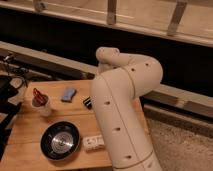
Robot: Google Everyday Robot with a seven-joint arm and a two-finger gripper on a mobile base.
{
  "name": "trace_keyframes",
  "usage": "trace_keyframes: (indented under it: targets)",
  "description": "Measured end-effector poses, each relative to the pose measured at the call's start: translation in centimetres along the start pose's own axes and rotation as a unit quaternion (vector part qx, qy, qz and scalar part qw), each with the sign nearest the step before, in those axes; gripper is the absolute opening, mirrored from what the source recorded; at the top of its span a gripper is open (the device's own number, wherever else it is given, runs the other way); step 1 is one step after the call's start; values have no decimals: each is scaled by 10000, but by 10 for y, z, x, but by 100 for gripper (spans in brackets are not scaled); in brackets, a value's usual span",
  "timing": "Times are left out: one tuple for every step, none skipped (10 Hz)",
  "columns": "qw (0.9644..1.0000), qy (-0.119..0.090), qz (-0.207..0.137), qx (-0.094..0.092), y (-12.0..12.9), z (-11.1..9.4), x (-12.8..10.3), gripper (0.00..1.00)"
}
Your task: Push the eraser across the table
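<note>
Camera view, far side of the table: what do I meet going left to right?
Cup with something red in it → eraser → small dark object → robot arm. Black bowl and white block lie nearer and are left out. The gripper is out of view.

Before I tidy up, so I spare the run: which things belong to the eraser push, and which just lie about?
Job: eraser, table; pincer not in view, only the arm shows.
Lying about: black bowl, white dotted block, cup holding something red, small dark object by the arm.
</note>
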Motion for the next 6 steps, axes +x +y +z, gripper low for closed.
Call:
trace_keyframes:
  targets:
    - [10000, 24, -51, -48, 5, -8, -2, 1]
    - [9999, -70, -20, 72, 6, -12, -1, 1]
    - [9994, -248, 16, 222, 3, -14, -3, 1]
    - [9979, -483, 91, 411, -6, -17, -4, 1]
    - [9969, -522, 182, 554, -23, -16, -3, 1]
    - [9963, -526, 271, 626, -34, -14, -2, 1]
